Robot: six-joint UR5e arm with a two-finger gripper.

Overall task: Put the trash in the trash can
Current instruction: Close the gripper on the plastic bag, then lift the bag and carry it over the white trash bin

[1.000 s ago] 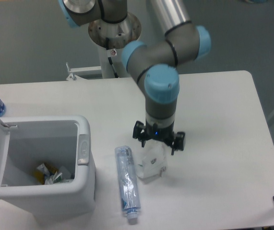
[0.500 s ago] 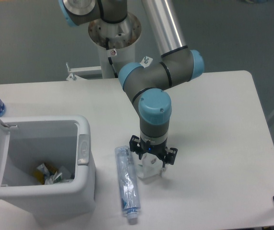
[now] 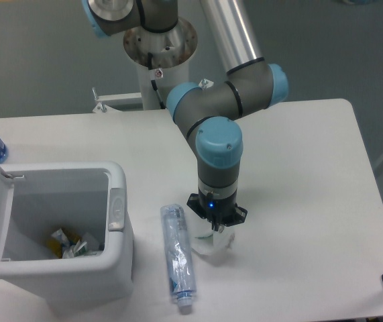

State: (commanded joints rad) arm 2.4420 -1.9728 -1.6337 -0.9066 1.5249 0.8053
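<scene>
Gripper (image 3: 215, 228) clenched on the crumpled wrapper (image 3: 212, 245), lifting it off the worktop (image 3: 298, 174) — just right of the flattened bottle (image 3: 178, 258). Trash can (image 3: 114, 231) at left, lid open.

A white table (image 3: 298, 168) stands on grey floor (image 3: 37, 54).
</scene>
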